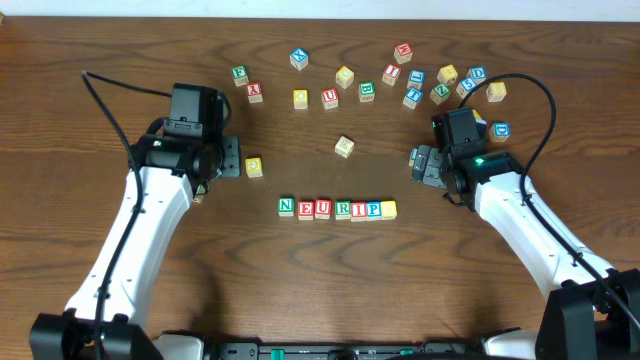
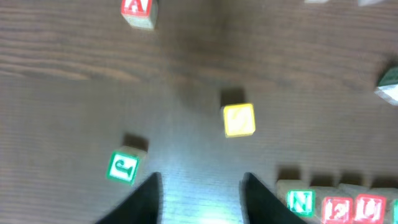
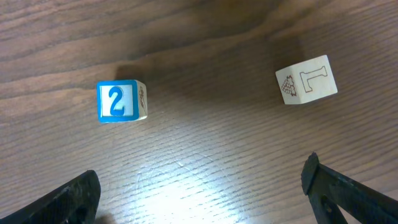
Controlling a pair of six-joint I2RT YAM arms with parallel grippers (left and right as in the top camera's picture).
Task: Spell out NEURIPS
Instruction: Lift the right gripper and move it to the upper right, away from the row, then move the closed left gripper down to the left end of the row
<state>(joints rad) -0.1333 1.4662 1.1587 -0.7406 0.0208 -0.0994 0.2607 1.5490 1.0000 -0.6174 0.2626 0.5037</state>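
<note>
A row of cubes lies at the table's front centre: green N, red E, red U, green R, red I, blue P. A yellow cube touches the P; I cannot read its letter. The N, E and U also show in the left wrist view. My left gripper hangs left of the row, jaws apart over bare wood. My right gripper is up and right of the row, spread wide and empty.
A yellow cube lies just beside the left gripper, with a green J cube and a red A cube nearby. A blue 2 cube and an L cube lie ahead of the right gripper. Several loose cubes are scattered along the back.
</note>
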